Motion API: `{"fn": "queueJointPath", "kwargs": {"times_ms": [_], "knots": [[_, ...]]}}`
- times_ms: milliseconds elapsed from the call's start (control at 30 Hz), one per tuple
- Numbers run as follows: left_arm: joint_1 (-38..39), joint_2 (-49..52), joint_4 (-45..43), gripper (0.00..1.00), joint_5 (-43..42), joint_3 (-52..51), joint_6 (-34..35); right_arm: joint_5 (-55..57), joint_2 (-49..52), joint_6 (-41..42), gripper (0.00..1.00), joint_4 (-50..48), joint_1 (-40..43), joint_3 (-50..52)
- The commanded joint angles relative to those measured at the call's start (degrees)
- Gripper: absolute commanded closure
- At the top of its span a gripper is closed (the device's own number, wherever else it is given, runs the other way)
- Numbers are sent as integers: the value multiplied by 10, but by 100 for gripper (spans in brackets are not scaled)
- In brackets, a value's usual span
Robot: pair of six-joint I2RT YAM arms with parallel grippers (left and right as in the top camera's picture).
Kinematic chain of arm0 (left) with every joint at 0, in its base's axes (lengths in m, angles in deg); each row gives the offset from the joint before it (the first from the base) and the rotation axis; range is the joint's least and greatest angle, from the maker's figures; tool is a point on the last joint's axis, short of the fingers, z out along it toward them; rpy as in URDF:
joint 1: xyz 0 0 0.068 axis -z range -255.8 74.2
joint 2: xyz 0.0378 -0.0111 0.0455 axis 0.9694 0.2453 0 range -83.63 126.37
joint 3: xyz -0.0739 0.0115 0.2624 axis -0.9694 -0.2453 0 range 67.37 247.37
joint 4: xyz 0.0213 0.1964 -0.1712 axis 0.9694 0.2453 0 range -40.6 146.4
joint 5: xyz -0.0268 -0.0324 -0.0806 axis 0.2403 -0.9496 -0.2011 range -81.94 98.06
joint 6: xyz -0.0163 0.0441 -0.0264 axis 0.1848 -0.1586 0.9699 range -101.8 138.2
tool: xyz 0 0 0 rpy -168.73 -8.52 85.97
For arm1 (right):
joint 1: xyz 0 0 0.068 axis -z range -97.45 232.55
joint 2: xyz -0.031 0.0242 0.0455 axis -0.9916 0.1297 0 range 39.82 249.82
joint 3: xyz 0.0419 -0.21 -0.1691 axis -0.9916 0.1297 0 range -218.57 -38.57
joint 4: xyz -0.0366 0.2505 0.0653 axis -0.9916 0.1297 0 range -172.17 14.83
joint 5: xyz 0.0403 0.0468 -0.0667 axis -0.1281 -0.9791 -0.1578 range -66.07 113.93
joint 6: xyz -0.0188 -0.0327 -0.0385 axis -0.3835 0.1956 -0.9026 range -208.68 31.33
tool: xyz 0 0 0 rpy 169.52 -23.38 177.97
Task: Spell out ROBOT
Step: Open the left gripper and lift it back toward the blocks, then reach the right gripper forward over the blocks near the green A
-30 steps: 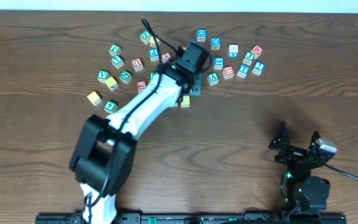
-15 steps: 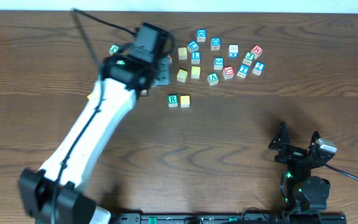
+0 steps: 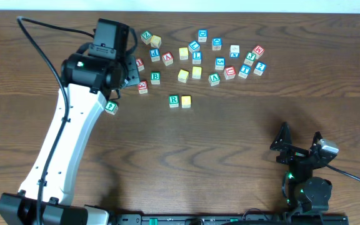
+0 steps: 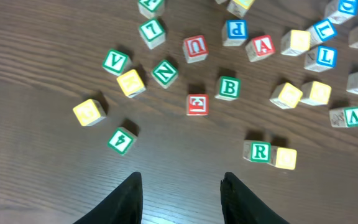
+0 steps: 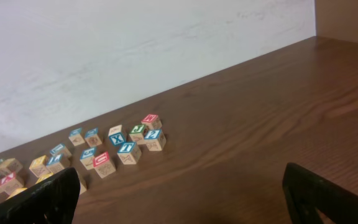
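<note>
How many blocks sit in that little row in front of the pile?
2: the R, and a yellow block right beside it on its right, apart from the pile. Nothing covers that spot, so none looks hidden.

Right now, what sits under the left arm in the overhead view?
Overhead, the arm covers that patch; a green cube peeks out beside it. The left wrist view shows what lies below: a green V, a green Z and two yellow cubes.

Lab-style robot test bench, dark wooden table (image 3: pixel 230 137), bare white wall (image 5: pixel 135 50), cabled arm (image 3: pixel 67 144), scattered letter cubes (image 3: pixel 219 62)
</note>
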Motion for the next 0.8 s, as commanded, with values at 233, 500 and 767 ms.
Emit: {"fn": "queueJointPath", "kwargs": {"times_ms": [233, 500, 767], "knots": [[-20, -5, 3, 60, 5, 13, -10, 5, -2, -8, 1, 2, 6, 1], [-21, -5, -2, 60, 5, 13, -10, -64, -2, 2, 1, -9, 6, 1], [-22, -5, -14, 60, 6, 13, -18, -127, 20, -41, 1, 2, 6, -42]]}}
